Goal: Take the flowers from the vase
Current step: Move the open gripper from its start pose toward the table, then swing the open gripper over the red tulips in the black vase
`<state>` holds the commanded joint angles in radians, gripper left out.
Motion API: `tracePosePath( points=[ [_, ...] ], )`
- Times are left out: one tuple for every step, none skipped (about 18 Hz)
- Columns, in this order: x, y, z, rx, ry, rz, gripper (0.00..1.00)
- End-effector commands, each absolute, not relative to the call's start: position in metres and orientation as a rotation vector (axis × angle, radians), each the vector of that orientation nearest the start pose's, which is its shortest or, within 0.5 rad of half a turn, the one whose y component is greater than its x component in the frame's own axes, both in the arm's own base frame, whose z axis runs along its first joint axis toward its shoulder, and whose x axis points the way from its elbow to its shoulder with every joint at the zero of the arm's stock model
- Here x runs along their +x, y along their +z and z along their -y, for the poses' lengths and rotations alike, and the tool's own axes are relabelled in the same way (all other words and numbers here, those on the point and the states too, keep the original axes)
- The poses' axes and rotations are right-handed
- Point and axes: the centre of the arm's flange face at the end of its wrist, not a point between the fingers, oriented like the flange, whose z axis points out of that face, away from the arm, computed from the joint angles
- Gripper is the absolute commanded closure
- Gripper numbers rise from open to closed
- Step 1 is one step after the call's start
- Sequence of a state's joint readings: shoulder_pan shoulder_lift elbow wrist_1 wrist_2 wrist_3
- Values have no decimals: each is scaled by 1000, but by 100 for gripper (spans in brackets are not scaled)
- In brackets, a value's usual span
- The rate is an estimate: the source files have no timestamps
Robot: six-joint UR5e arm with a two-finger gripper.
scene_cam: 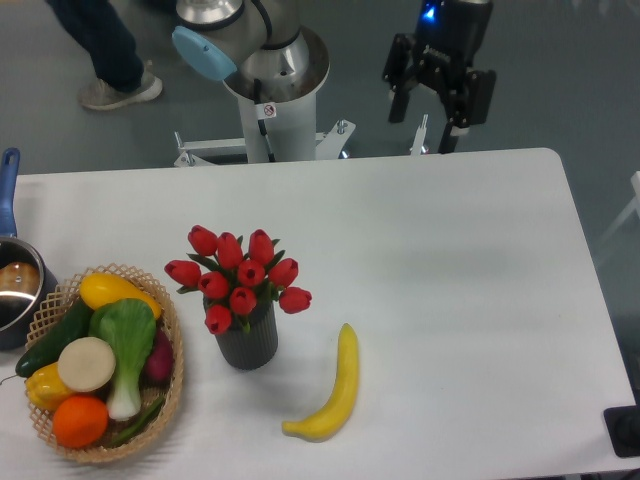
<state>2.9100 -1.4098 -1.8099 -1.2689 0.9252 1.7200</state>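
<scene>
The flowers (240, 275), a bunch of red closed tulip buds with small green leaves, stand in the vase (248, 343), a short dark grey ribbed cylinder on the left-centre of the white table (450, 260). The bunch is wider than the vase. My gripper (432, 128) hangs at the far edge of the table, well up and to the right of the flowers. Its two black fingers are spread apart and nothing is between them.
A yellow banana (335, 390) lies just right of the vase. A woven basket (172, 385) of vegetables sits at the front left. A metal pot (15, 285) with a blue handle is at the left edge. The arm's base (270, 100) stands behind the table.
</scene>
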Motion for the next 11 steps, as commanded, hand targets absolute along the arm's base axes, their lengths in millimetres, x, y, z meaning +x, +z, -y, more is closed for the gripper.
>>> tracePosePath(
  points=[
    [-381,493,-290,-2411,242,-515,0],
    [-381,490,-291,-2412,233,-447,0],
    [-381,487,-292,-2405,220,-409,0],
    [-380,485,-293,-2396,205,-378,0],
    [-375,473,-294,-2383,169,-353,0],
    [-369,465,-294,-2372,148,-349,0],
    [-362,451,-293,-2361,115,-346,0],
    [-351,439,-294,-2348,79,-342,0],
    [-341,429,-297,-2337,48,-341,0],
    [-332,423,-299,-2326,15,-328,0],
    [-323,413,-300,-2325,-25,-312,0]
  ],
)
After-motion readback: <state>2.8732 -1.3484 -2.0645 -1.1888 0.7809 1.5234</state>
